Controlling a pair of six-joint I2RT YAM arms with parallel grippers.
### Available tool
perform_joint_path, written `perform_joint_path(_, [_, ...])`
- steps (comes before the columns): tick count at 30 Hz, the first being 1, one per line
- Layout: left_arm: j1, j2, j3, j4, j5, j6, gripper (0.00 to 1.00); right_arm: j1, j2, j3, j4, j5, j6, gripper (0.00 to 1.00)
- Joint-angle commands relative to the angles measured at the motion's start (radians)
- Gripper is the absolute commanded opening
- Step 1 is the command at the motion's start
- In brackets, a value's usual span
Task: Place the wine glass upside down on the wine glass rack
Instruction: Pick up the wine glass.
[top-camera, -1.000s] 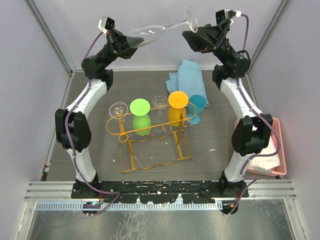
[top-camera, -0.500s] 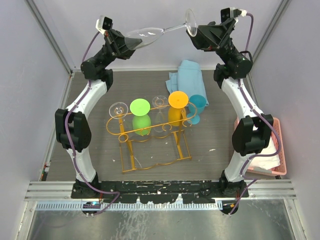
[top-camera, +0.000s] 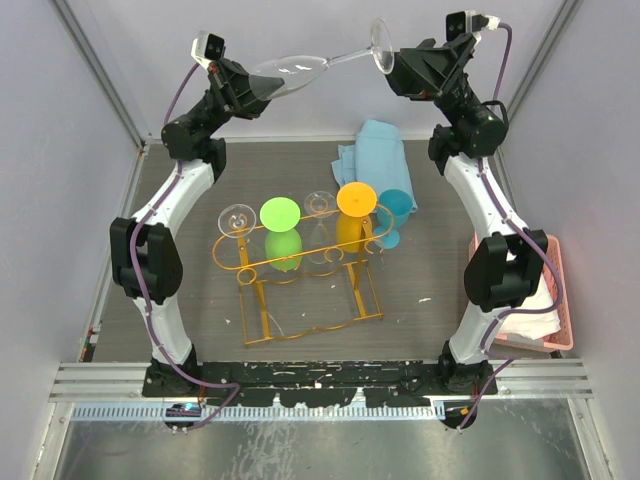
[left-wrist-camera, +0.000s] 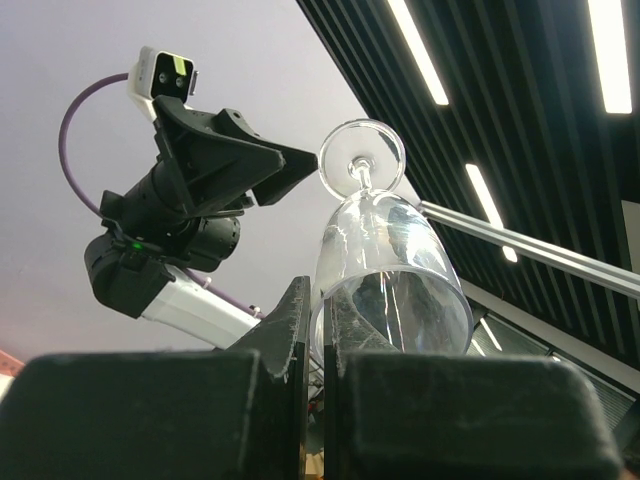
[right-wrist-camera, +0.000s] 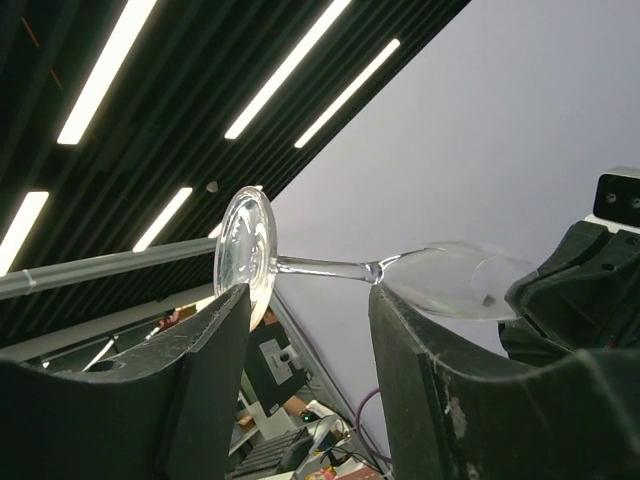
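Currently the left end effector (left-wrist-camera: 318, 300) is clamped tight on the bowl rim of the wine glass (top-camera: 290, 72). The glass is held high above the surface (top-camera: 420, 320), near horizontal, foot toward the right end effector (right-wrist-camera: 310, 295). That one's fingers stand apart, right at the foot; contact I can't tell. The wine glass rack (top-camera: 300, 262) sits well below, mid-surface, with a green glass (top-camera: 280, 213) and an orange glass (top-camera: 356, 198) on it.
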Motion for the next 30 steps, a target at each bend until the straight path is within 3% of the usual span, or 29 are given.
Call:
perform_joint_path(1, [0.0,-0.017,0.006,0.057,-0.034,-0.066,0.0,0.02,-0.031,0.066,0.024,0.015,0.196,0.56])
perform_joint_path(7, [-0.001,-0.018,-0.007,0.057,-0.038,-0.062,0.0,0.062,-0.031,0.085,-0.001,0.004,0.181,0.56])
perform_joint_path(23, [-0.001,-0.016,-0.007,0.057,-0.049,-0.058,0.0,0.073,-0.055,0.045,0.028,0.041,0.193,0.39])
perform_joint_path(30, [-0.002,-0.013,-0.005,0.057,-0.045,-0.06,0.0,0.073,-0.055,0.048,0.029,0.052,0.196,0.2])
